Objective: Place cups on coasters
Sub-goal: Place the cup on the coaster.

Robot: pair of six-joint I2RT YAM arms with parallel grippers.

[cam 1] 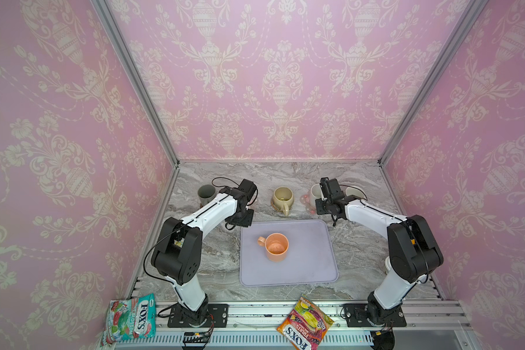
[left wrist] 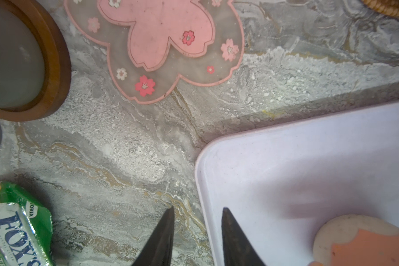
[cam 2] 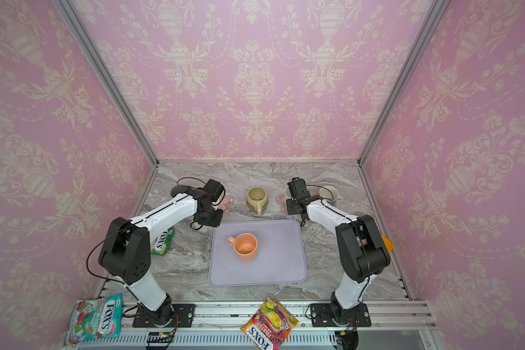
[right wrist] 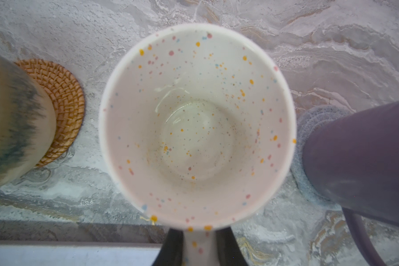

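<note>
While a pink-and-green Fox's candy bag and an orange Fox's fruit candy bag lie out front on the rail, the peach-orange handled mug sits upright on the large lavender tray, not on a coaster. Just beyond, the left gripper hovers over the tray's far-left corner, jaws partly spread, nothing between them. Ahead of it, one clear pink-flower coaster lies bare! On to the back row: the dark grey-green mug stands on the brown disc coaster, and the rounded beige mug on the woven rattan coaster. The right gripper pinches the handle of the speckled white mug, above the second clear pink-flower coaster; touching it or not, no telling. The lavender mug stands on the pale blue knitted coaster.
</note>
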